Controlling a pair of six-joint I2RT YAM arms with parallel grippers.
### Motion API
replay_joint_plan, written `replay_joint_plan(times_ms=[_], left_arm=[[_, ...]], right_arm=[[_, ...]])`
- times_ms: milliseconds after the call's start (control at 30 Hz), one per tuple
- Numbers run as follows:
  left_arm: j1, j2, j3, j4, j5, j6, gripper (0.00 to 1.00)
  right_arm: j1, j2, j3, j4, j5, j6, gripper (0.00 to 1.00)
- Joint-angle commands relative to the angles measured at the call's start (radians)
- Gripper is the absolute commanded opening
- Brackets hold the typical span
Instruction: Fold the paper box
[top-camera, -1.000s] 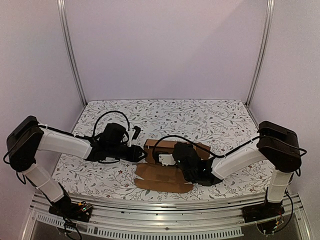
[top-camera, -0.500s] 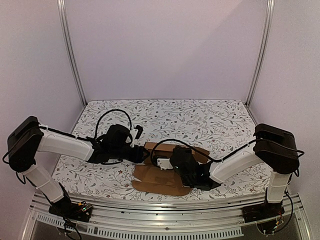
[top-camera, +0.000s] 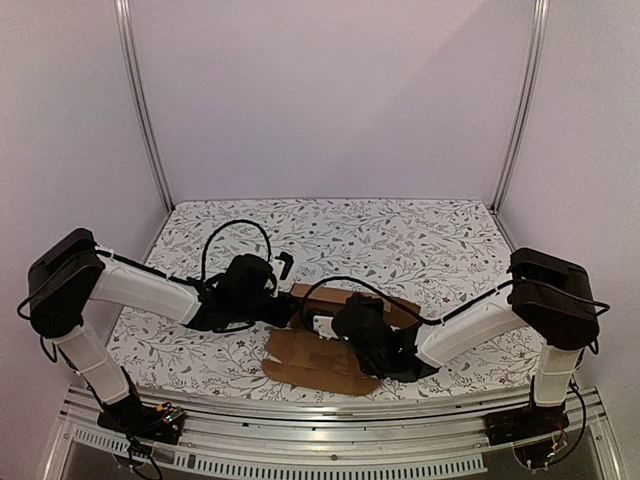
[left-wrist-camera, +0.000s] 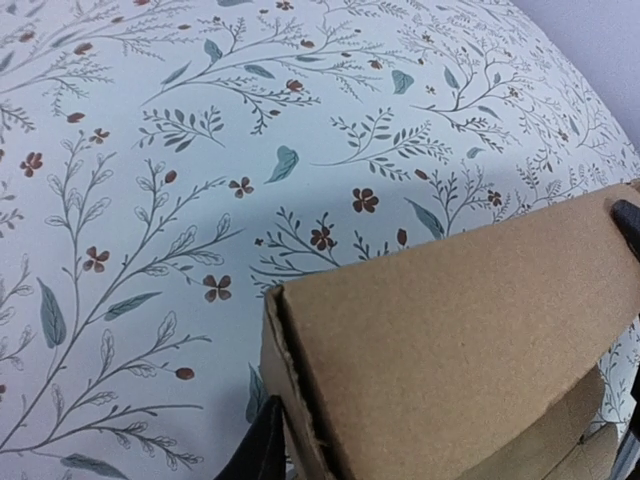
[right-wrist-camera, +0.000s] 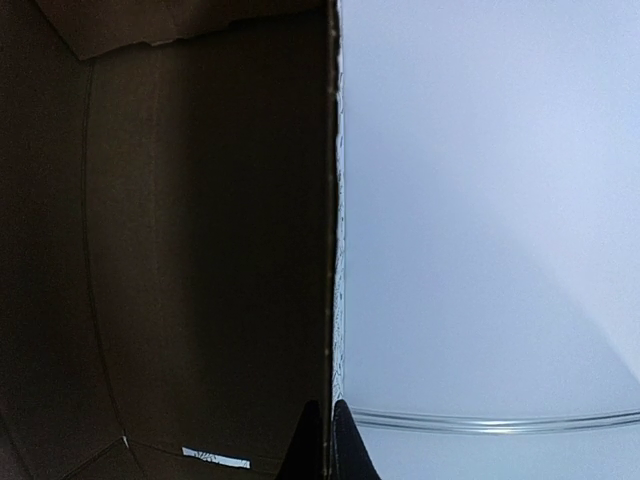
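Note:
The paper box (top-camera: 318, 357) is plain brown cardboard, half raised in the middle of the table, with a flat flap lying toward the front edge. My left gripper (top-camera: 289, 309) is at its left end. In the left wrist view the paper box (left-wrist-camera: 450, 340) fills the lower right, and one dark fingertip (left-wrist-camera: 263, 450) rests against the outside of its end wall. The other finger shows at the right edge. My right gripper (top-camera: 342, 326) is over the box's middle. Its two tips (right-wrist-camera: 328, 445) are shut on the thin edge of a standing wall of the paper box (right-wrist-camera: 200, 250).
A floral tablecloth (top-camera: 400, 240) covers the table. Metal frame posts (top-camera: 140, 110) (top-camera: 520, 110) stand at the back corners, with pale walls behind. Black cables loop over both wrists. A front rail (top-camera: 330, 440) runs along the near edge.
My left arm has moved right, closer against the box's left end. The right gripper has shifted a little left with the wall it holds, and the front flap has slid slightly left.

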Motion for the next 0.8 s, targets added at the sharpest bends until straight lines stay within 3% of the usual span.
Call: replay_joint_plan(times_ms=[0, 133, 267, 400, 633, 767], left_arm=[[-0.033, 0.024, 0.028, 0.029, -0.017, 0.008, 0.18], [-0.045, 0.026, 0.041, 0.028, -0.034, 0.018, 0.02], [-0.051, 0.027, 0.058, 0.019, -0.051, 0.035, 0.00], [-0.055, 0.030, 0.084, -0.004, -0.073, 0.065, 0.00], [-0.055, 0.057, 0.154, -0.064, -0.111, 0.162, 0.00], [-0.054, 0.082, 0.189, -0.075, -0.126, 0.225, 0.00]], right_arm=[[0.018, 0.018, 0.074, -0.160, 0.015, 0.119, 0.00], [0.019, 0.014, 0.144, -0.311, 0.010, 0.228, 0.00], [0.022, -0.002, 0.206, -0.476, -0.017, 0.337, 0.02], [0.021, -0.042, 0.241, -0.616, -0.113, 0.455, 0.17], [0.019, -0.179, 0.246, -0.747, -0.344, 0.614, 0.51], [-0.008, -0.265, 0.233, -0.815, -0.472, 0.679, 0.61]])
